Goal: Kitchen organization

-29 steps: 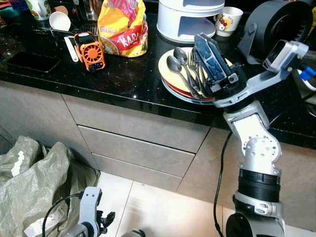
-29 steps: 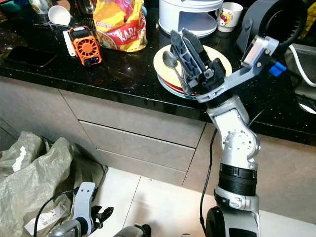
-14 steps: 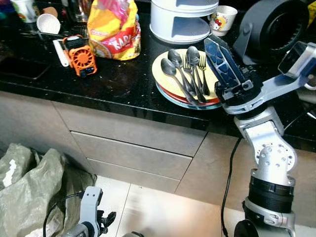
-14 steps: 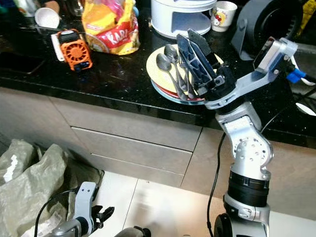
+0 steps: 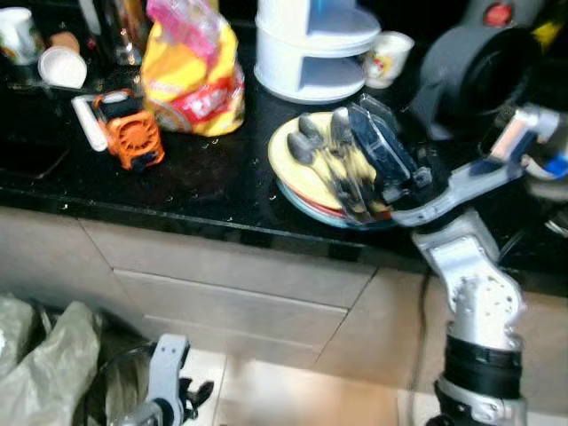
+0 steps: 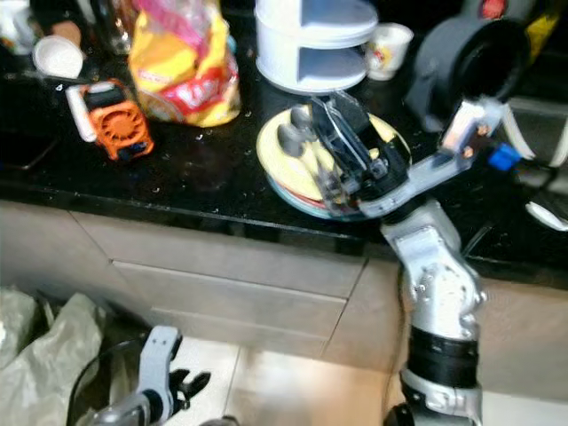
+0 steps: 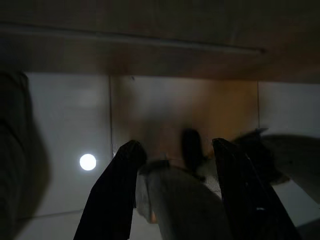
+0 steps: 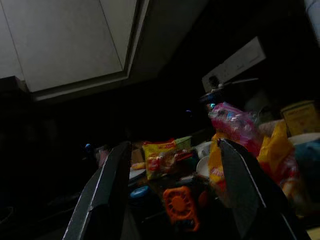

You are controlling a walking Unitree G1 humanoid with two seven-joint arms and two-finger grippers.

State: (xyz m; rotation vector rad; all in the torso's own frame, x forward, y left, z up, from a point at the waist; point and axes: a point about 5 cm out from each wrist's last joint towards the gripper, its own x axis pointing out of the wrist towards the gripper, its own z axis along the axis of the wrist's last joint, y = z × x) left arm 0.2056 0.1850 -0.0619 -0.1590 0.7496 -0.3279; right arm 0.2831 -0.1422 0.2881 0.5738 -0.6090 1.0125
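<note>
Cutlery of grey metal [image 5: 324,151], spoons and at least one fork, lies in a loose bundle on a stack of round plates [image 5: 286,169], the top one pale yellow, with a red and a blue rim showing beneath it. The stack sits on the black speckled stone countertop [image 5: 213,191], near its front edge. The handles run roughly from the far side of the plate toward the counter edge, the spoon bowls lying at the far end; the blur hides finer detail.

Right gripper [image 6: 342,133] hangs over the near-right part of the plates, its two long black fingers parted and pointing away from the robot and a little leftward, along the line of the cutlery. The fingers do not touch the cutlery. In its wrist view the right gripper [image 8: 172,190] is spread wide with nothing between the fingers.

Behind the plates stands a white two-tier round rack [image 5: 311,53], with a white printed cup [image 5: 383,58] beside it. To the left lie a yellow and red snack bag [image 5: 191,80] and an orange handheld fan [image 5: 131,138].

Left gripper [image 7: 175,165] hangs low by the tiled floor [image 7: 65,130], fingers apart.
</note>
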